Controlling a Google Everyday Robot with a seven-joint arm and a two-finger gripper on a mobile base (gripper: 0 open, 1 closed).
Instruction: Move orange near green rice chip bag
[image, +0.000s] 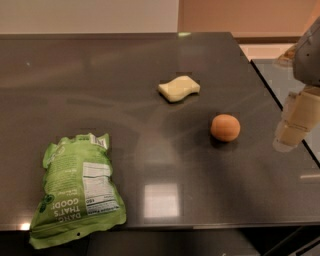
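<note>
The orange (225, 127) is a small round fruit resting on the dark table, right of centre. The green rice chip bag (77, 187) lies flat at the front left of the table, label side up, far from the orange. My gripper (295, 122) hangs at the right edge of the view, to the right of the orange and apart from it, over the table's right edge. It holds nothing that I can see.
A pale yellow wavy-edged sponge (179, 88) lies behind and left of the orange. The dark table (150, 65) ends at a right edge near the gripper and a front edge that the bag's near end overhangs. A second surface (280, 75) stands to the right.
</note>
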